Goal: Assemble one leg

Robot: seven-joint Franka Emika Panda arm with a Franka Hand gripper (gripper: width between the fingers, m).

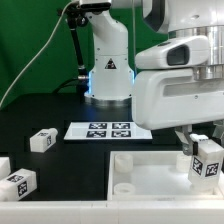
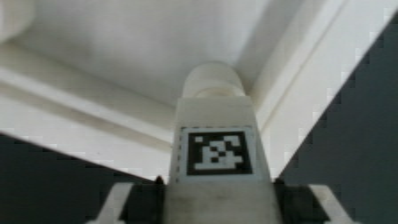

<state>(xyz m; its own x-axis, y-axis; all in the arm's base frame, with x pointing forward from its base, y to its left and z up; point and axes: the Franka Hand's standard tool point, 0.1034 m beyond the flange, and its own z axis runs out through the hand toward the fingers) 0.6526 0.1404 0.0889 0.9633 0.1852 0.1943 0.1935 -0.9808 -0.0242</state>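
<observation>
My gripper [image 1: 205, 150] is shut on a white leg [image 1: 207, 160] with a black-and-white tag, holding it over the right side of the large white tray-like part [image 1: 150, 170]. In the wrist view the leg [image 2: 217, 120] runs out from between my fingers [image 2: 157, 200], its rounded far end close to an inner corner of the tray part [image 2: 107, 60]. I cannot tell whether the end touches it. Other legs lie on the black table at the exterior view's left: one [image 1: 42, 139] further back, one [image 1: 18, 184] at the front.
The marker board [image 1: 108, 130] lies flat on the table in front of the arm's base [image 1: 108, 75]. A third white part [image 1: 3, 165] shows at the exterior view's left edge. A green backdrop stands behind the table.
</observation>
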